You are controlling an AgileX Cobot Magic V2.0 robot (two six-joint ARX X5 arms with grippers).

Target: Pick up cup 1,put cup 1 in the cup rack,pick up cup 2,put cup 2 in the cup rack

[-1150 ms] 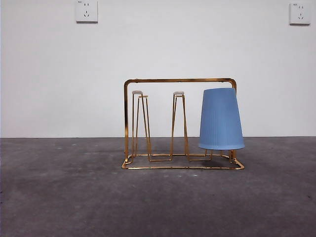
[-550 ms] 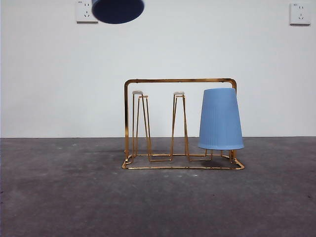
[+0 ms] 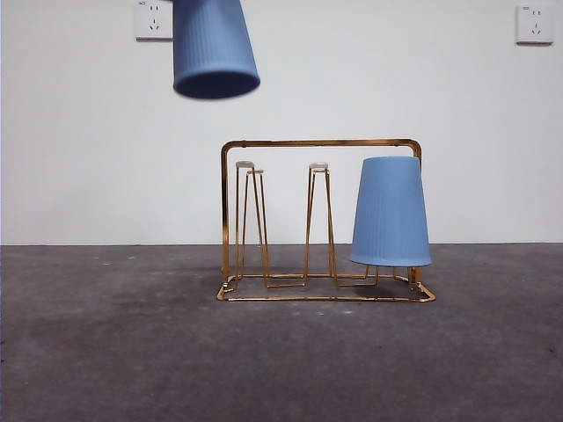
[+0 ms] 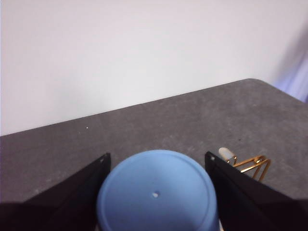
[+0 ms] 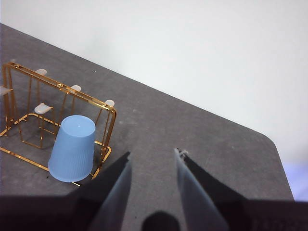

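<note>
While my left claw [image 4: 156, 192] grips cup 2 [image 3: 214, 48] upside down, jaws snug on its sides, high above the table and left of the rack [image 3: 321, 220], cup 1 [image 3: 391, 213] sits inverted on the rack's right peg. My right claw [image 5: 151, 166] hangs open, empty.

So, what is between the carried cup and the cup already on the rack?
In the front view, only the cup rack's two bare pegs; nothing else.
</note>
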